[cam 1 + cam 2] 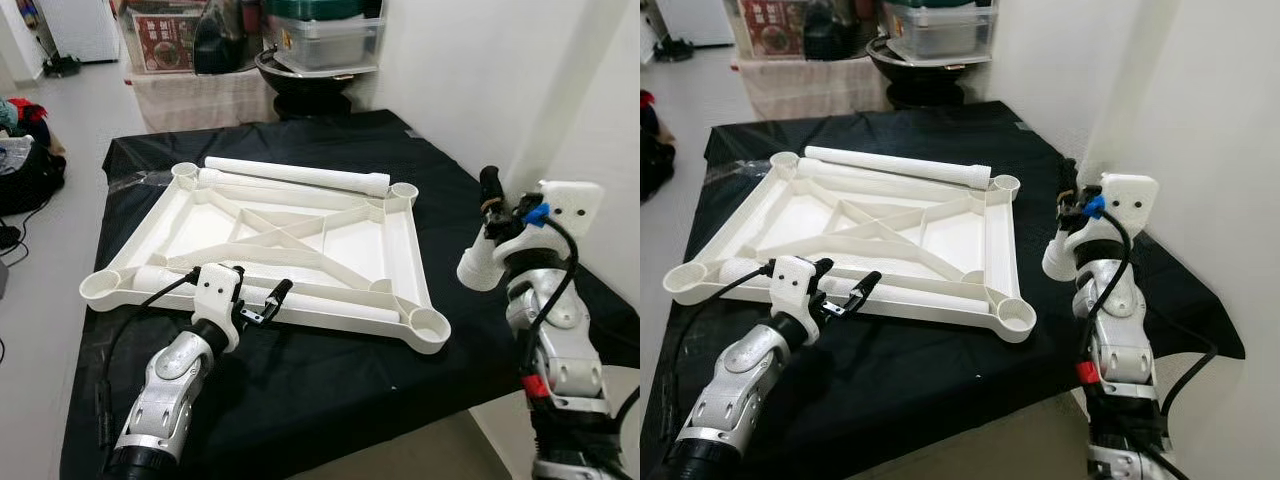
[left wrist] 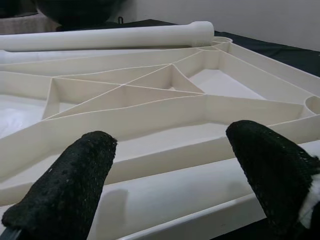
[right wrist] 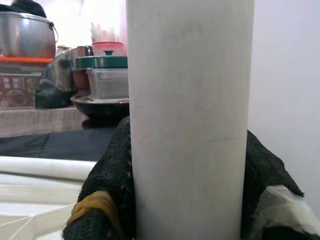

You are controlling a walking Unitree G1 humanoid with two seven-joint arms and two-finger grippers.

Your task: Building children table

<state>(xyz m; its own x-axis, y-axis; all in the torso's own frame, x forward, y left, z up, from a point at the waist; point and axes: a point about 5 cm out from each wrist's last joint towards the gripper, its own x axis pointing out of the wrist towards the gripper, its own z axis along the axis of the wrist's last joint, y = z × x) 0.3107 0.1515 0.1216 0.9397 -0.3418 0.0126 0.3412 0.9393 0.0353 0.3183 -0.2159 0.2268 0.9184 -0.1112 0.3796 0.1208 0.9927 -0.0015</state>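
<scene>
Table frame: white plastic table frame lying upside down on the black-covered tabletop; round leg sockets at its four corners; crossed ribs inside
Loose leg: white tube resting along the frame's far edge, between the two far corner sockets
Second leg: another white tube lying along the near edge of the frame
Left end effector: fingers spread — released, gripping nothing; poised just above the near edge of the frame, beside the second leg
Right end effector: clenched on a white table leg; held off the frame's right side, near the white wall
Background: food boxes and a dark bowl beyond the tabletop
</scene>
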